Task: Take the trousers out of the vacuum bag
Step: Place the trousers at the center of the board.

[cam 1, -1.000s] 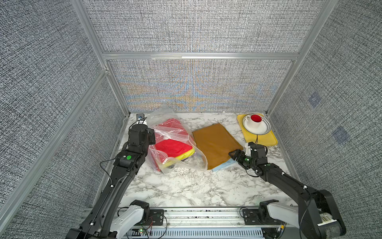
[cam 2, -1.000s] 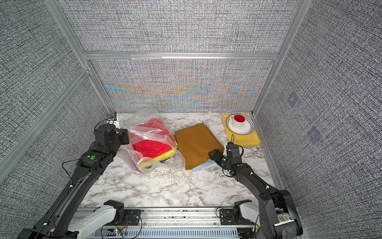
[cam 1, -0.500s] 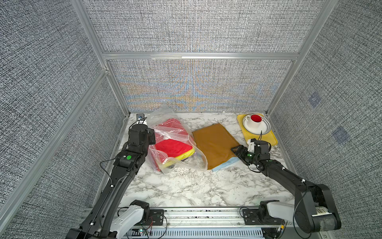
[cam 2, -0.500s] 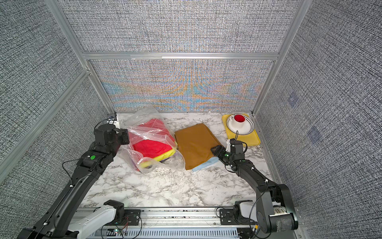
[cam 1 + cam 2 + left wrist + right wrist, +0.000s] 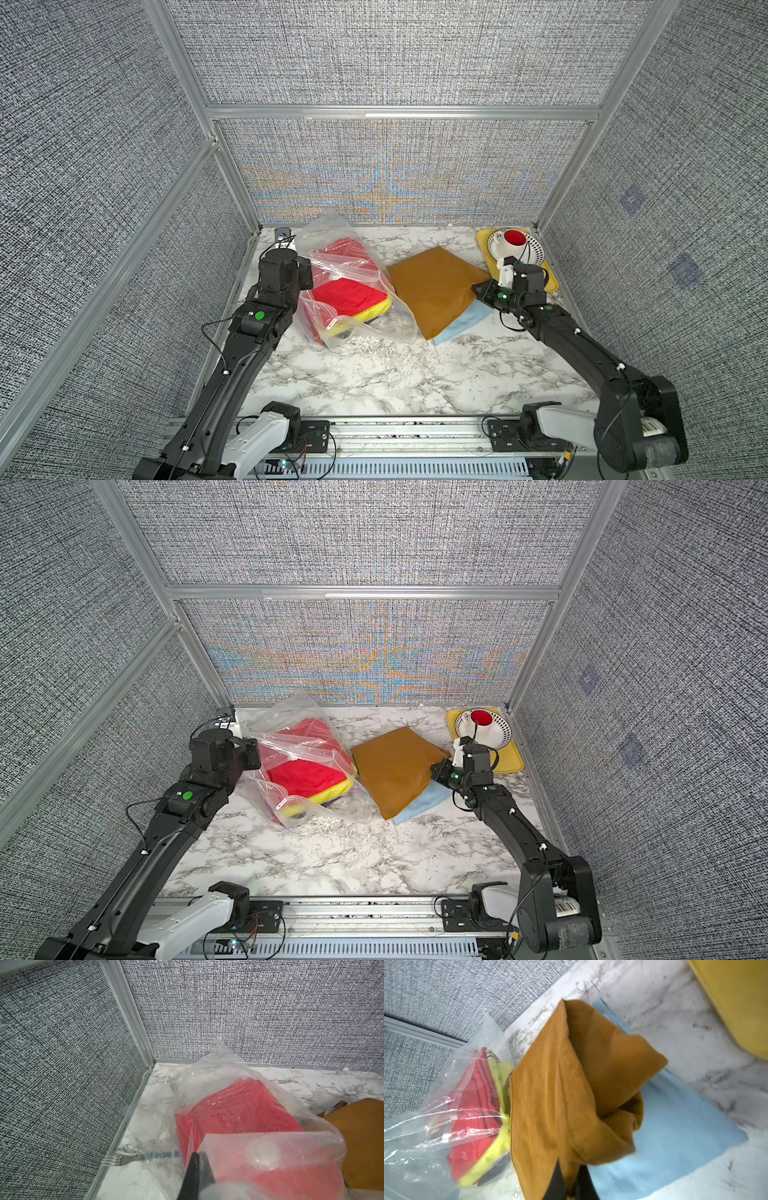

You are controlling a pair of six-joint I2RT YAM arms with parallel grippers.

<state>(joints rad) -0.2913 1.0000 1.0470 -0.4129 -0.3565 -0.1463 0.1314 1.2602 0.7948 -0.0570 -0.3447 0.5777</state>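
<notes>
The clear crinkly vacuum bag [image 5: 353, 266] lies at the back left, its mouth toward the front, with red trousers [image 5: 349, 293] and yellow ones [image 5: 365, 318] stacked inside. My left gripper [image 5: 197, 1159] is shut on the bag's film beside its round valve [image 5: 262, 1155]. In a top view the left gripper [image 5: 308, 276] sits at the bag's left side. Mustard brown trousers [image 5: 436, 291] lie outside the bag on light blue trousers [image 5: 461, 324]. My right gripper [image 5: 569, 1169] is shut on the mustard pair's right edge, which is bunched and lifted; in both top views the right gripper [image 5: 436, 771] meets that edge.
A yellow tray [image 5: 548, 278] at the back right holds a white perforated bowl [image 5: 530, 249] with a red item, just behind my right wrist. A metal fork [image 5: 116, 1160] with a blue handle lies by the left wall. Grey walls enclose three sides.
My right gripper has gone from open to shut on the mustard trousers' edge and shifted slightly toward the back. The left arm and bag have not moved.
</notes>
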